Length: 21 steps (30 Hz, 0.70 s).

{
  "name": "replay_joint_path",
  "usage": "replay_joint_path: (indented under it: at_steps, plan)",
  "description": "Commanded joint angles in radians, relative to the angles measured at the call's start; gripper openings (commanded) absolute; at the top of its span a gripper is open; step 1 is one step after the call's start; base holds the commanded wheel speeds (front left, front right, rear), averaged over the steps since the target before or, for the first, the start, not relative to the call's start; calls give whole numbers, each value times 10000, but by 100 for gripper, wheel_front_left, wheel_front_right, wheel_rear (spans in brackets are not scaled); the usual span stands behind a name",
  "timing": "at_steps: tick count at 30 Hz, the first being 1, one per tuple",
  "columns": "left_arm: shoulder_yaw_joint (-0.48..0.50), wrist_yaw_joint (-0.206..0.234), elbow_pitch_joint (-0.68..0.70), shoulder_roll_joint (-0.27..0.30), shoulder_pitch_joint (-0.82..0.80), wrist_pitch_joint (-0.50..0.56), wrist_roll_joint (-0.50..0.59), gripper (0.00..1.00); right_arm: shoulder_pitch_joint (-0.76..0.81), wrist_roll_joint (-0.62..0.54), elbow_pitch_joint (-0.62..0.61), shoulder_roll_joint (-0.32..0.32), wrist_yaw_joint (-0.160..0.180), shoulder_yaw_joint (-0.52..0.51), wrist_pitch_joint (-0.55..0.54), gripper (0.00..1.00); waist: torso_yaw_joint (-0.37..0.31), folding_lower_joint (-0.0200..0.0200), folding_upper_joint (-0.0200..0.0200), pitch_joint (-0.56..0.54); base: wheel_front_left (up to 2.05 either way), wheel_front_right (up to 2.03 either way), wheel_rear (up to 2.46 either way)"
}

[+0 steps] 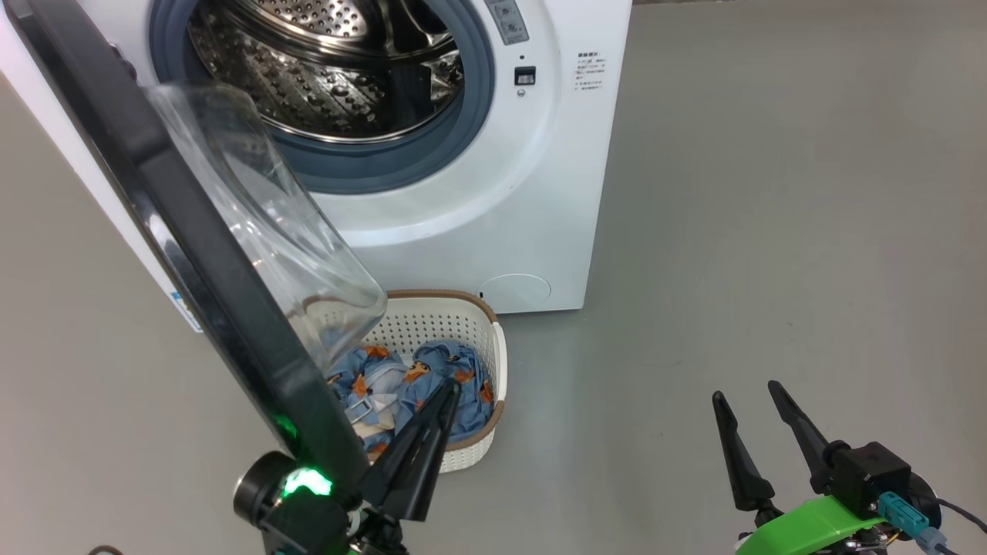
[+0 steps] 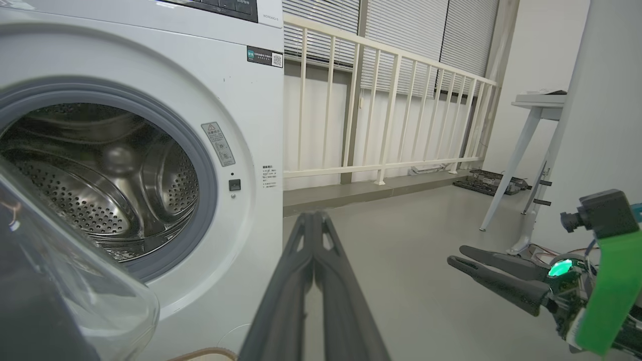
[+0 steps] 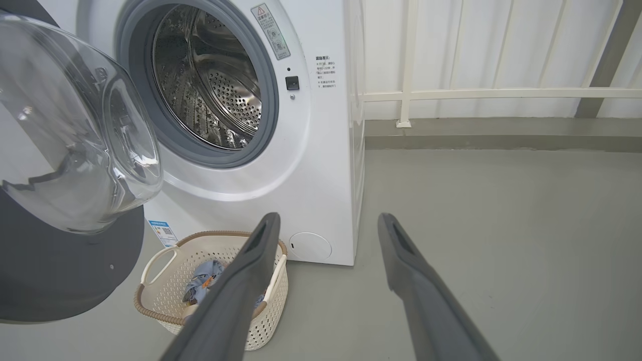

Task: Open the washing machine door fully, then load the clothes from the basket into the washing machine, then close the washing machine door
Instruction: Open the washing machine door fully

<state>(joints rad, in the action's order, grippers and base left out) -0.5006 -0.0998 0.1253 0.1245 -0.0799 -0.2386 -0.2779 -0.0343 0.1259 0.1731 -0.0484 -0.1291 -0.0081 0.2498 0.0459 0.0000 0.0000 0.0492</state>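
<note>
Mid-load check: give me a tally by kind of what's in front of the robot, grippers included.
washing machine: 1
washing machine door: 1, swung open
basket: 1
clothes: 1 heap in the basket; separate pieces cannot be counted
grippers: 2, left gripper and right gripper
Total: 6

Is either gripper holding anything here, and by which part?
Nothing is held: the left gripper is shut with nothing between its fingers, and the right gripper stands open and empty.
</note>
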Motion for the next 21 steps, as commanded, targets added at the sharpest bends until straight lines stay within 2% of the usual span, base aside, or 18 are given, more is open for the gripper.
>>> replay_joint_path:
  at_steps: [1,13,21]
  plan:
    - [297,72,174,20,-129,2,-67,0,-221,58,-208,-18,-16,273,120,100,9,0,0,9,0,0,0]
    - [869,329,-1362,-16,-277,-107,-428,0,-329,146,-125,-18,-16,364,120,100,20,0,0,101,0,0,0]
    - [1292,439,-1992,-42,-383,-194,-561,0,-265,125,-67,-18,-16,272,120,100,258,0,0,38,0,0,0]
